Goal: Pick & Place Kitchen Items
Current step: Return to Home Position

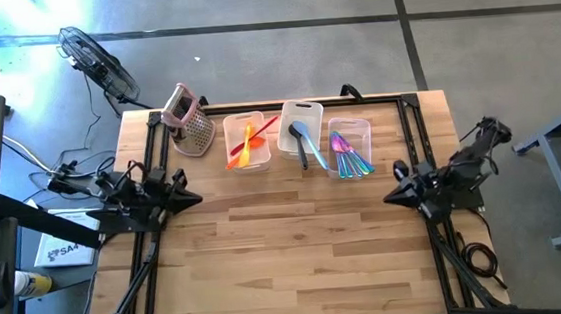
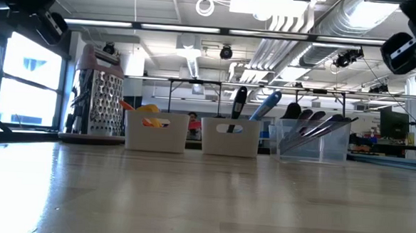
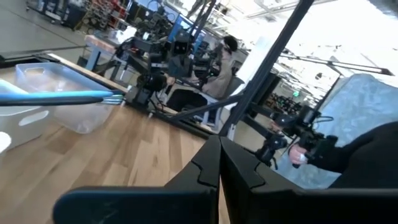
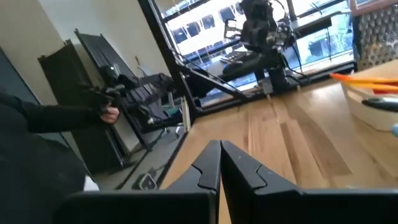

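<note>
The kitchen items lie in three clear bins along the table's far edge. Orange, red and yellow utensils [image 1: 249,139] stick out of the left bin [image 1: 233,163]. A blue and a dark one [image 1: 305,143] are in the middle bin [image 1: 305,109]. Purple, blue and green ones [image 1: 350,153] fill the right bin [image 1: 360,124]. My left gripper [image 1: 195,197] is at the table's left edge, shut, pointing level across the table with nothing in it [image 3: 219,149]. At the right edge, my right gripper [image 1: 389,197] is also shut and bare [image 4: 220,152].
A metal box grater with a pink handle [image 1: 189,119] stands at the far left, beside the left bin. Black frame rails [image 1: 154,147] run along the table's edges. A person's hand in a dark sleeve [image 4: 111,114] shows beyond the table. Bare wood [image 1: 298,246] spans the middle and near side.
</note>
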